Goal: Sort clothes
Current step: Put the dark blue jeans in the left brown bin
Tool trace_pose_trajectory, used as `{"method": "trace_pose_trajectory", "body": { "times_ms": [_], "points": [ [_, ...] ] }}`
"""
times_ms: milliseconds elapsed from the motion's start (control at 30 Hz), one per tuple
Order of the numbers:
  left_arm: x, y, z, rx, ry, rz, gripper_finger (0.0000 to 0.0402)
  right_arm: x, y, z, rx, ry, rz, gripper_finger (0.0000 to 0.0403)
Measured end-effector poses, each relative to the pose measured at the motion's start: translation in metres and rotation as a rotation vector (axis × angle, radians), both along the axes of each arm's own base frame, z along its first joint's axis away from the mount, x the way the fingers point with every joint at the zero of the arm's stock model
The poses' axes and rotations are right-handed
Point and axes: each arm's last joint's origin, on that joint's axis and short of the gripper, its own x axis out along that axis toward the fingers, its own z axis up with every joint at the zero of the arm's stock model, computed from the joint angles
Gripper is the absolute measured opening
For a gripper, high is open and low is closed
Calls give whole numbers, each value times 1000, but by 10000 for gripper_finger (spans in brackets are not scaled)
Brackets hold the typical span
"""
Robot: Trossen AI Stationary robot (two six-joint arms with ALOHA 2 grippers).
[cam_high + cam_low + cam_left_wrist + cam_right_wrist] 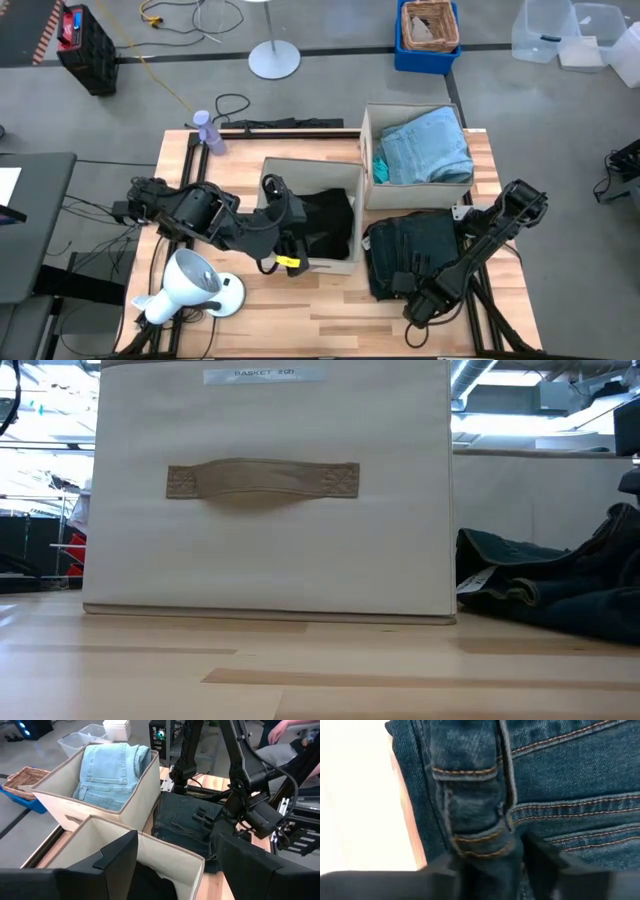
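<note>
The dark blue jeans (415, 250) lie crumpled on the table at the right, also in the low view (560, 585). My right gripper (405, 285) is down on their near left part, closing on the denim (492, 865). The black garment (328, 220) lies in the near beige box (345, 268). My left gripper (290, 215) hovers open over that box's left side, its fingers (115, 865) apart and empty. The light blue jeans (428, 145) and the teal top (380, 165) lie in the far beige box (365, 125). My right gripper is closing on a raised fold of the dark jeans at the waistband, by a belt loop (475, 835), between its two fingers (545, 862). The fingers come from above, slanting down. The rest of the jeans lies on the table.
A white horn-shaped object (190, 285) lies at the table's near left and a small purple object (207, 130) at the far left corner. A blue crate (428, 35) and clear bins stand on the floor beyond. A person's hand (280, 730) shows behind the table.
</note>
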Motion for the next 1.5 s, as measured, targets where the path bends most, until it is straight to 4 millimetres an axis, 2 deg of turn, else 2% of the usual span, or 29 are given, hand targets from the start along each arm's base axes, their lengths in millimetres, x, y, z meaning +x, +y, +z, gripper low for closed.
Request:
{"method": "trace_pose_trajectory", "body": {
  "times_ms": [200,333,467,667,867,1200,1367,1500],
  "points": [
    [-9,3,8,-15,-27,2,256,0,1,0,26,5,-17,29],
    [-12,4,10,-15,-31,6,256,2,8,7,36,12,1,27],
    [-17,6,12,-13,-29,11,256,5,19,24,48,26,23,27],
    [-18,7,12,-9,-27,11,256,3,36,63,75,1,69,27],
    [-18,7,13,12,-21,1,256,-3,39,106,101,-42,94,27],
    [-17,8,13,29,-15,-4,256,-20,23,181,226,-185,146,27],
    [-17,8,13,29,-14,-4,256,-37,2,214,319,-280,157,27],
    [-17,8,13,29,-14,-4,256,-49,-14,232,374,-337,156,27]
  ]
}}
